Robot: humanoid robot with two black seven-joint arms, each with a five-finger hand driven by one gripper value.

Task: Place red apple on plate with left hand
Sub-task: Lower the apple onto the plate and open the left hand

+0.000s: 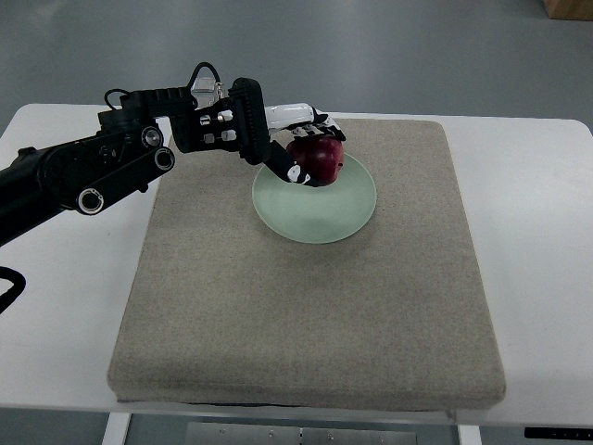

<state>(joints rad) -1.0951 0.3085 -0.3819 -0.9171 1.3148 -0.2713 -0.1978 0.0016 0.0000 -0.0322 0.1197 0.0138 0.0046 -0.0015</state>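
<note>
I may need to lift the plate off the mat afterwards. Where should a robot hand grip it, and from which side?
Grip the plate at its near-right rim, coming from the right. It is shallow and round, and the left robot hand with the red apple covers the far edge.

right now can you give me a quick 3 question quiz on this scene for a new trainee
1. True or false: the red apple lies at the centre of the plate.
2. Which hand is wrapped around the apple? A) the left hand B) the right hand C) a person's hand
3. Fill in: the plate sits on a beige ____ that covers most of the white table.

Key
1. False: the apple is over the plate's far rim, with the fingers curled around it.
2. A: its arm comes in from the picture's left edge; no right arm shows.
3. mat
</note>
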